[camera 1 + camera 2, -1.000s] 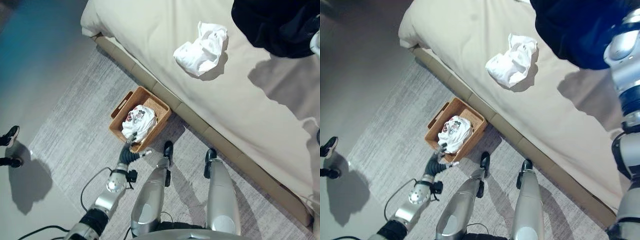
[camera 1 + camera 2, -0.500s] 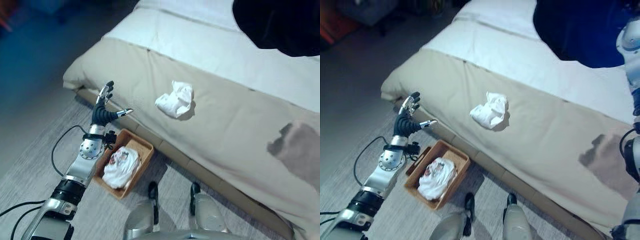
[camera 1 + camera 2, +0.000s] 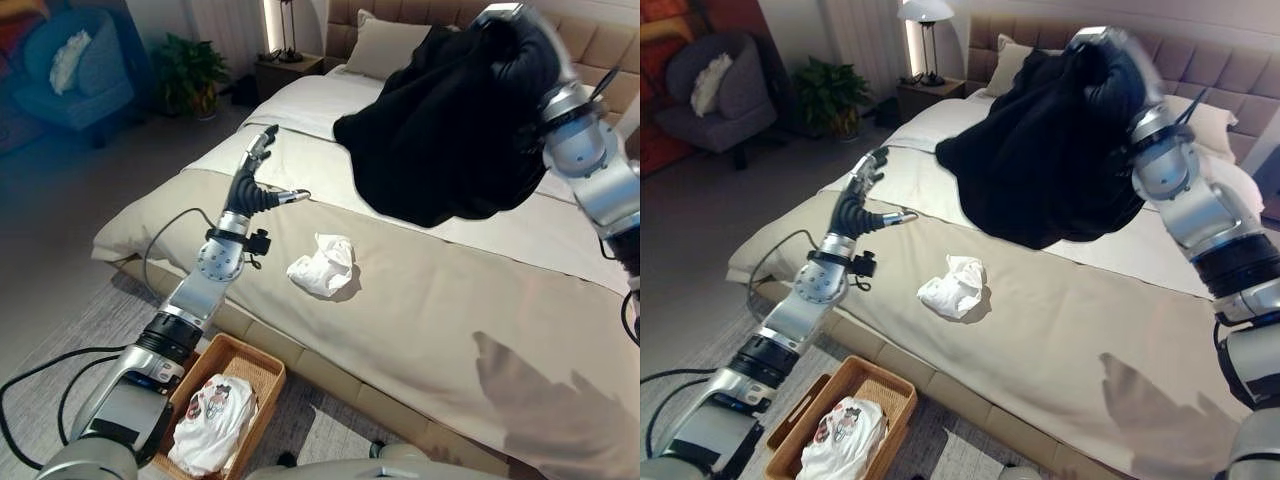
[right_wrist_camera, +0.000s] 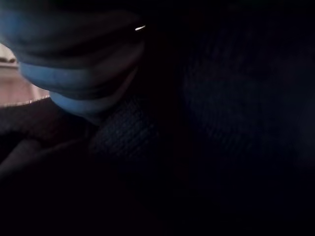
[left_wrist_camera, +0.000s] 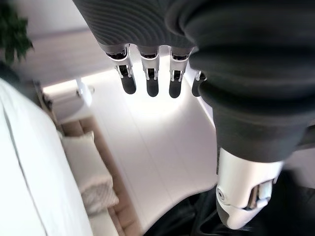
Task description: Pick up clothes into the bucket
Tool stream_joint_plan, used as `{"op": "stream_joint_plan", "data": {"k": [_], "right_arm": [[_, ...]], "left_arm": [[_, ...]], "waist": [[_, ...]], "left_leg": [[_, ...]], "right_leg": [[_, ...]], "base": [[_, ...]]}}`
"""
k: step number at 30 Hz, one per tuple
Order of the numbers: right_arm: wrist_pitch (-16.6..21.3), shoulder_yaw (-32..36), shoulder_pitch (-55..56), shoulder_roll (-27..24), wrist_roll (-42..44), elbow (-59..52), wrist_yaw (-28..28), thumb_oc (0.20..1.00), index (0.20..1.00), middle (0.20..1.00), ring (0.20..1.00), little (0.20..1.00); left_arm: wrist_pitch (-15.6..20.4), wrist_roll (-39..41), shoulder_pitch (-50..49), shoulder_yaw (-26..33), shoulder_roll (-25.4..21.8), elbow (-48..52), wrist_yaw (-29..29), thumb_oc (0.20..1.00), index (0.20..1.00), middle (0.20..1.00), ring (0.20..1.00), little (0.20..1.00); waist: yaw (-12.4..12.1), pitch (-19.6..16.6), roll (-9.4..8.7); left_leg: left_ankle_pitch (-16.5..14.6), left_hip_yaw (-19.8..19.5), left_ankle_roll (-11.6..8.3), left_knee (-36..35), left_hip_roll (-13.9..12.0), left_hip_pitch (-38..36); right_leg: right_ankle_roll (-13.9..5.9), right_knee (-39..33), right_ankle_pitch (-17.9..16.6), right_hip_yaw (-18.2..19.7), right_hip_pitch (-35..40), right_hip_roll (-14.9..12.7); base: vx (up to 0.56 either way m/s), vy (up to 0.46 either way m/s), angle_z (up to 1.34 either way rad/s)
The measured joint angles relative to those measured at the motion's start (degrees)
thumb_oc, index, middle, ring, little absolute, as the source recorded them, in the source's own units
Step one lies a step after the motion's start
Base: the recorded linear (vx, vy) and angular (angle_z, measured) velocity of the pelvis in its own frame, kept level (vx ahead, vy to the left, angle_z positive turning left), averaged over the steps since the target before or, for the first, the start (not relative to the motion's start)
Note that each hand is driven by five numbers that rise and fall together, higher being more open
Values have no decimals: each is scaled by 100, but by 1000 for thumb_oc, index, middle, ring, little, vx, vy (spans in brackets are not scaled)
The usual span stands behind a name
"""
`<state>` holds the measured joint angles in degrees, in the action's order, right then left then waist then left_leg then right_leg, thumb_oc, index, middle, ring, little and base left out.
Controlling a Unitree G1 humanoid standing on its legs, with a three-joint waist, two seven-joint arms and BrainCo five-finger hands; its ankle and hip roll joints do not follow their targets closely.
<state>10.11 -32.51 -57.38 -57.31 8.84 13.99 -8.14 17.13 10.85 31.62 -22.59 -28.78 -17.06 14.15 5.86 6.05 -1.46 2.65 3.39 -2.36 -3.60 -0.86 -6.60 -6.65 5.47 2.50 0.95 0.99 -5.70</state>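
Note:
A large black garment (image 3: pixel 440 150) hangs in the air over the bed, draped over the end of my right arm (image 3: pixel 1165 165); the cloth wraps the right hand, and in the right wrist view the dark fabric (image 4: pixel 206 123) lies right against the camera. A crumpled white garment (image 3: pixel 322 266) lies on the beige bedcover. My left hand (image 3: pixel 250 185) is raised above the bed's near corner, to the left of the white garment, open with straight fingers (image 5: pixel 147 78) and holding nothing. The woven basket (image 3: pixel 252 362) stands on the rug by the bed with a white printed garment (image 3: pixel 210 435) in it.
The bed (image 3: pixel 450 320) runs across the view, with pillows and a padded headboard at the far end. Beyond it are a nightstand with a lamp (image 3: pixel 290 55), a potted plant (image 3: pixel 185 70) and an armchair (image 3: pixel 80 85).
The head camera has tilted up from the floor to the room. My left hand rose from the basket to above the bed's corner. The black garment now hangs lifted over the bed.

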Motion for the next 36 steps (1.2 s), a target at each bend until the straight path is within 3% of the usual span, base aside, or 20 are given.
{"op": "stream_joint_plan", "data": {"k": [8, 13, 20, 28, 36], "right_arm": [[77, -17, 182, -15, 835, -876, 560, 200, 200, 200, 200, 200], [102, -104, 207, 32, 1347, -1550, 737, 200, 200, 200, 200, 200], [101, -205, 316, 180, 1750, -1774, 940, 200, 200, 200, 200, 200], [98, -256, 504, 281, 2669, -1941, 1212, 200, 200, 200, 200, 200], [58, -670, 505, 246, 3603, -2023, 1614, 200, 200, 200, 200, 200]], "left_arm": [[-26, 638, 9, -100, 388, 6, -182, 1000, 1000, 1000, 1000, 1000], [-39, 1741, 7, -119, 652, 87, -471, 1000, 1000, 1000, 1000, 1000], [-221, 2960, 13, -597, 522, 478, -999, 1000, 1000, 1000, 1000, 1000], [-303, 3631, 13, -822, 579, 480, -1239, 1000, 1000, 1000, 1000, 1000], [-859, 5302, 8, -1355, 677, 490, -2069, 1000, 1000, 1000, 1000, 1000]], "waist": [[59, -15, 14], [47, -24, 19], [4, -49, 27], [-7, -94, 33], [5, -131, 27]], "left_leg": [[-1, 45, 0, -72, -50, -130], [0, 45, 0, -80, -70, -131], [1, 31, -1, -96, -71, -150], [2, -48, -3, -100, -71, -162], [2, -50, -3, -115, -63, -162]], "right_leg": [[14, -214, -97, 18, 176, 48], [30, -282, -126, 13, 204, 66], [29, -395, -164, -19, 287, 59], [28, -465, -164, -125, 378, 51], [29, -475, -164, -133, 380, 45]], "base": [[3, 0, -1], [0, 0, 0], [0, 0, 0], [4, -8, 7], [0, 0, 0]]}}
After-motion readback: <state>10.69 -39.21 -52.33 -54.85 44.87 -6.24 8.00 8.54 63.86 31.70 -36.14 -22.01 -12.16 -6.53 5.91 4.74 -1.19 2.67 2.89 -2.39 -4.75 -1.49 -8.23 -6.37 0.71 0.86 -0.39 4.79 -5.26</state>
